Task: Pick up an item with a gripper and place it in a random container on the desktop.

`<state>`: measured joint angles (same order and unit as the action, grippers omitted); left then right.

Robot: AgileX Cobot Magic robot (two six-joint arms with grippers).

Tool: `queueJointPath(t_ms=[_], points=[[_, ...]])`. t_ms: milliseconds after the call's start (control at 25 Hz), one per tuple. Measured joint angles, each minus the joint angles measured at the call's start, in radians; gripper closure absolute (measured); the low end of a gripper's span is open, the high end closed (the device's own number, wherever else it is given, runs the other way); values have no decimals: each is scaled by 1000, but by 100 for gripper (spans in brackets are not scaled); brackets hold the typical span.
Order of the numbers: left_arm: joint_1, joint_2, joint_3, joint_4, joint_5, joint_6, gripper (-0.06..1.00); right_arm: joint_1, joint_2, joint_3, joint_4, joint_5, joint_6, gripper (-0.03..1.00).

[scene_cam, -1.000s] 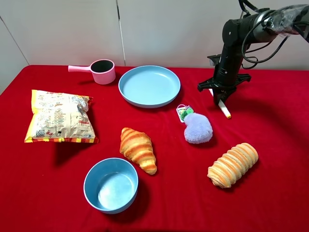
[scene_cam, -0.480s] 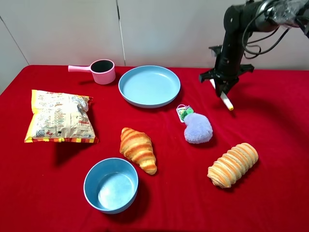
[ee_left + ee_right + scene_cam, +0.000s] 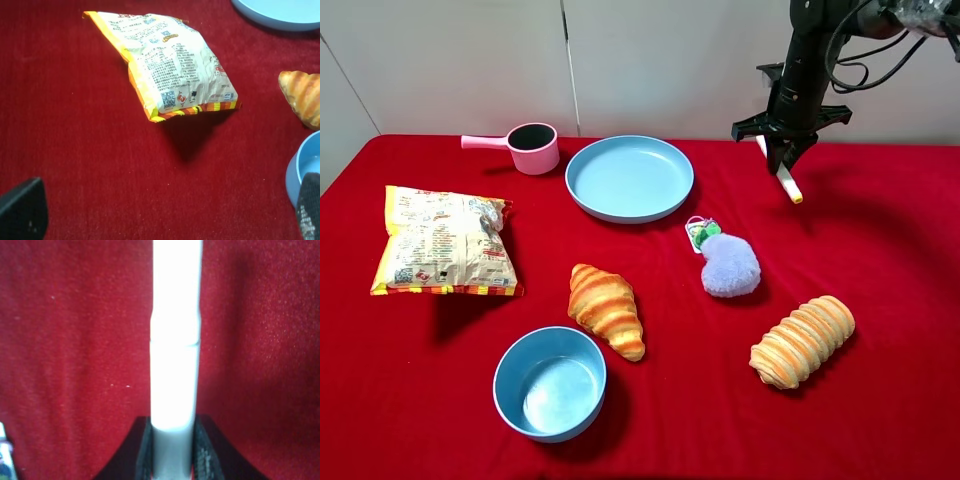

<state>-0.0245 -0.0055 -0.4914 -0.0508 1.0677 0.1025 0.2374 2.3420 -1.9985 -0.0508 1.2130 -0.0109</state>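
- The right black two-fingered gripper (image 3: 782,158) is pinching a thin cream-white pen-like stick with a small yellow-orange tip (image 3: 789,187). In the right wrist view, its dark fingers (image 3: 144,452) press against both sides of the stick.
- The stick hangs slanted with the tip downward. It is near the far edge of the red cloth desktop (image 3: 880,300), toward the far right corner. It seems to be clear of the cloth.
- I judge the picking part as done. The carrying and the release are left.
- The wide shallow light-blue round plate (image 3: 630,180) lies by the middle of the far edge. It is well apart from the stick and nothing is in it yet.
- The way along the far edge toward the plate looks free. The fluffy lilac ball (image 3: 730,265) lies more toward the front edge.
- The left gripper (image 3: 165,215) has its fingers spread wide and holds nothing. It hovers above the cloth beside the yellow snack bag (image 3: 165,65), on the left-edge side.
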Motion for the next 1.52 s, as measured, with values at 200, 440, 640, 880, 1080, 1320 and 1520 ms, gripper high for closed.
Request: queueJointPath(t_ms=[200,440,640,880,1080,1320,1520], points=[[0,0,0,0,0,0,-5,3,-28,-1,35,1,11,85],[0,0,0,0,0,0,-5,66,-42,-1,38,1,26,85],[0,0,0,0,0,0,-5,127,-42,-37,39,3,60,85],[0,0,0,0,0,0,-5,195,-42,-118,44,2,104,85],[0,0,0,0,0,0,-5,234,-42,-129,81,-17,120,85],[0,0,0,0,0,0,-5,248,-42,-129,172,-132,121,85],[0,0,0,0,0,0,-5,266,-42,-129,203,-213,121,85]])
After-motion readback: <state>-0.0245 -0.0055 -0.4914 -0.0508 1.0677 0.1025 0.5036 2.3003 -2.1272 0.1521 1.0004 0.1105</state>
